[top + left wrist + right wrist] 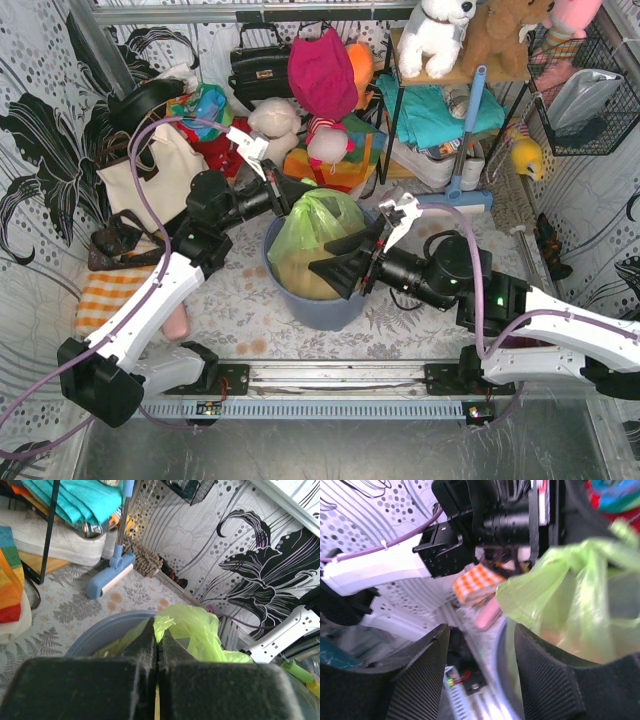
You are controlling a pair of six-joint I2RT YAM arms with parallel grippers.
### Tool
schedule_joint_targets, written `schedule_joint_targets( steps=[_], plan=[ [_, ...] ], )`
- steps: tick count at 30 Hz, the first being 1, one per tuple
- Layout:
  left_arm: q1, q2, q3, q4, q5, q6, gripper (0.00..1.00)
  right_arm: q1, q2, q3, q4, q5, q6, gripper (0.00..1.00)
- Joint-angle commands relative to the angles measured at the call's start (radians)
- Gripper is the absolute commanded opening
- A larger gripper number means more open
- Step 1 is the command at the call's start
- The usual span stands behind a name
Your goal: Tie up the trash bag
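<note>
**While one arm pinches the bag, the other waits open beside it**

Where the two arms meet at mid-counter, a thin light-green trash bag point(315, 225) stands upright in a round blue-grey bin point(335, 312), with brown paper showing dimly through its lower half. The bag's loose top rises above the rim and leans toward the far left. There the left end effector point(284, 196) is closed, and its wrist view shows a flap of green plastic pinched right at the fingertips.

The right end effector point(338, 268) reaches in from the near right, above the rim, its fingers parted and holding nothing. In its own wrist view the green plastic lies off to one side, beyond one finger and not in the gap — so the bag is beside this end effector, not between its fingers.

My judgement: tying needs a second gathered flap. The right arm is nearer the bag's free side, and it would have to shift across until the plastic sits between its fingers.
</note>
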Motion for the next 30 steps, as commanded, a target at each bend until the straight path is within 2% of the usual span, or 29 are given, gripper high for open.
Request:
schedule_joint_targets(
  steps=[1, 6, 12, 15, 19, 30],
  plan=[
    [0.0, -0.016, 0.001, -0.067, 0.044, 0.015, 0.0, 0.006, -0.032, -0.015, 0.124, 0.043, -0.422, 0.57],
    [0.0, -0.028, 0.014, -0.15, 0.051, 0.036, 0.0, 0.008, -0.019, -0.066, 0.233, -0.024, -0.669, 0.68],
    [0.0, -0.054, 0.006, -0.194, 0.066, 0.037, 0.0, 0.009, 0.032, -0.087, 0.336, 0.038, -0.84, 0.72],
    [0.0, -0.07, -0.006, -0.207, 0.066, 0.035, 0.0, 0.009, 0.049, -0.101, 0.381, 0.062, -0.878, 0.7],
    [0.0, -0.092, -0.012, -0.233, 0.061, 0.042, 0.0, 0.008, 0.063, -0.112, 0.384, 0.086, -0.893, 0.59],
    [-0.001, -0.105, -0.01, -0.238, 0.07, 0.04, 0.0, 0.008, 0.092, -0.145, 0.432, 0.094, -0.924, 0.42]
  ],
)
